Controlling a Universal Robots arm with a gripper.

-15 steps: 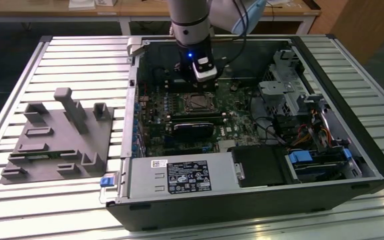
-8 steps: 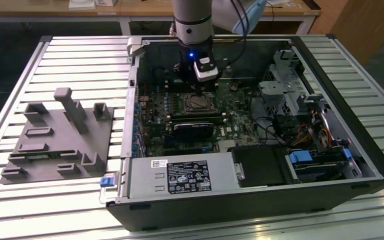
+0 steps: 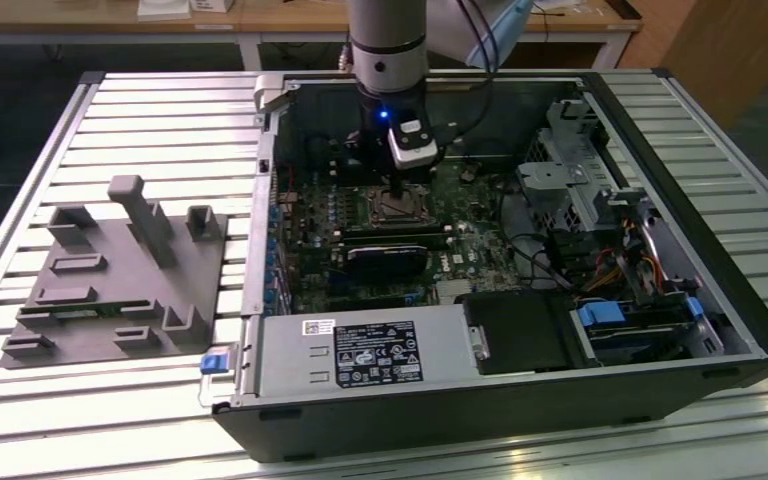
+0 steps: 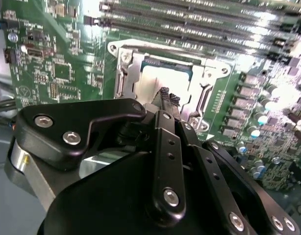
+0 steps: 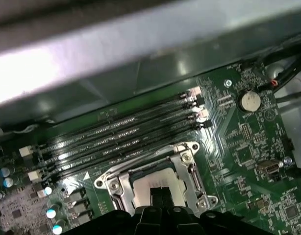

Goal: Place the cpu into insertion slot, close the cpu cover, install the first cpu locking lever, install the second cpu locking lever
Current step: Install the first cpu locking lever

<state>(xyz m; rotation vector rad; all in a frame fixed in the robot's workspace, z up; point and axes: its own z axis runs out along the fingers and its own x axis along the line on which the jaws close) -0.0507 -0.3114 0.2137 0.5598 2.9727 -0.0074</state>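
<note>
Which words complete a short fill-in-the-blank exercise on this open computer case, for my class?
1. The gripper hangs over the square, metal-rimmed insertion slot on the ____ motherboard.
2. The pale silver-grey square cpu lies inside the ____.
3. The long black memory slots lie ____ the socket, apart from it.
4. In the exterior view, a grey fixture plate lies to the case's ____.

Missing words: green; insertion slot; beside; left

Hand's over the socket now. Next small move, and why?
Probably lift the hand straight up a little. The cpu already lies flat in the insertion slot, with the cpu cover framing it, and the shut fingertips sit just over its pale top. Rising first would likely clear the frame.
</note>
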